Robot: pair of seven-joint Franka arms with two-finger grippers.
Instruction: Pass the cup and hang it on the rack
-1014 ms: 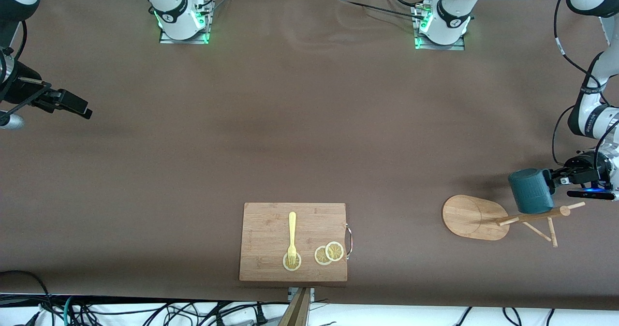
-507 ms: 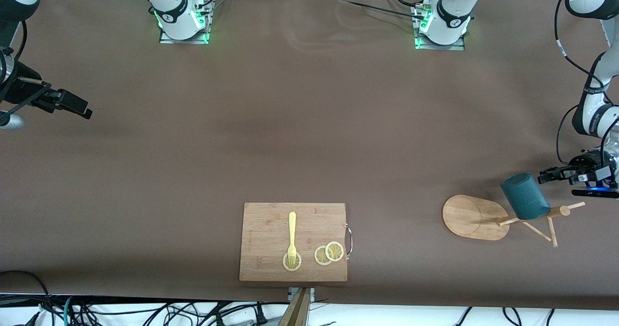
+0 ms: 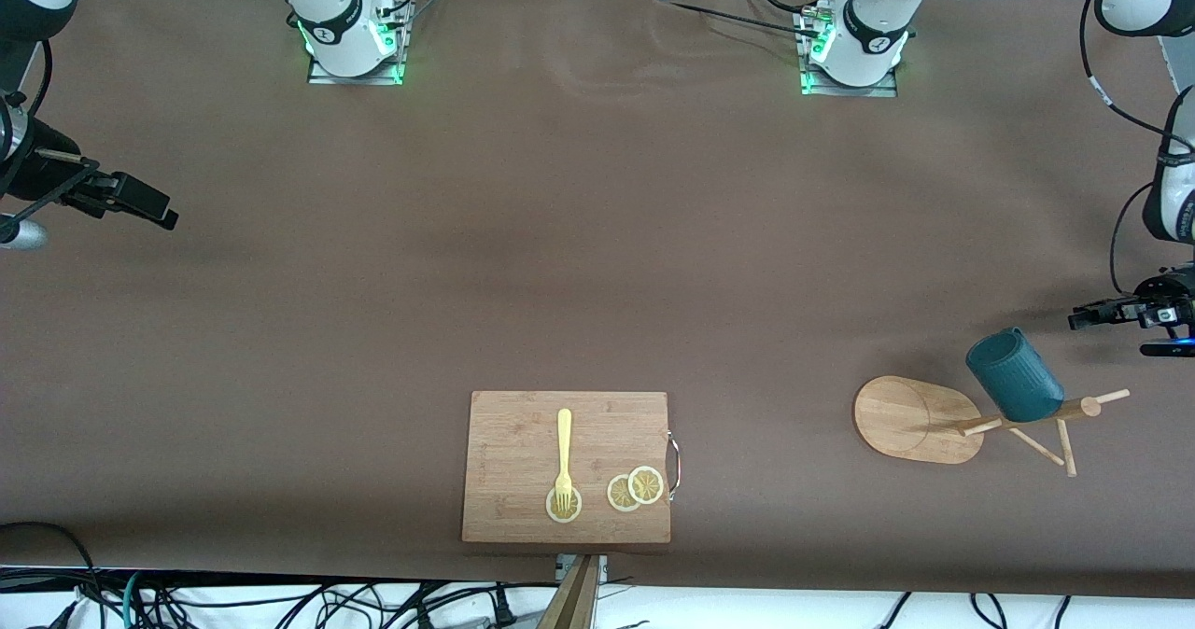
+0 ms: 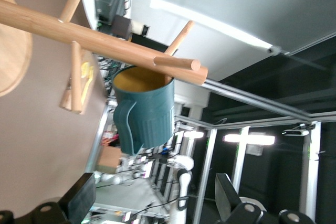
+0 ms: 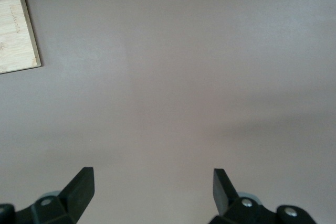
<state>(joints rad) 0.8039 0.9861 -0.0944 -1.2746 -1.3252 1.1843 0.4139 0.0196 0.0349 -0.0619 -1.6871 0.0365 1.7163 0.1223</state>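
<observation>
The dark teal ribbed cup (image 3: pixel 1015 388) hangs tilted on the bamboo rack (image 3: pixel 904 419), up by the pegs near the top of its post, at the left arm's end of the table. In the left wrist view the cup (image 4: pixel 147 111) shows its tan inside against the rack's post (image 4: pixel 105 38), with its handle turned toward the camera. My left gripper (image 3: pixel 1083 316) is open and empty, clear of the cup; the same gripper (image 4: pixel 155 184) shows nothing between its fingers. My right gripper (image 3: pixel 168 216) waits open over the right arm's end of the table, also empty (image 5: pixel 153 177).
A wooden cutting board (image 3: pixel 523 424) lies near the front camera's edge of the table, with a yellow fork (image 3: pixel 564 452) and lemon slices (image 3: pixel 635 489) on it. A corner of the board (image 5: pixel 16 30) shows in the right wrist view.
My left gripper opened, let go of the cup and drew back from the rack. The cup dropped slightly and settled tilted on the rack. The right arm has not moved.
</observation>
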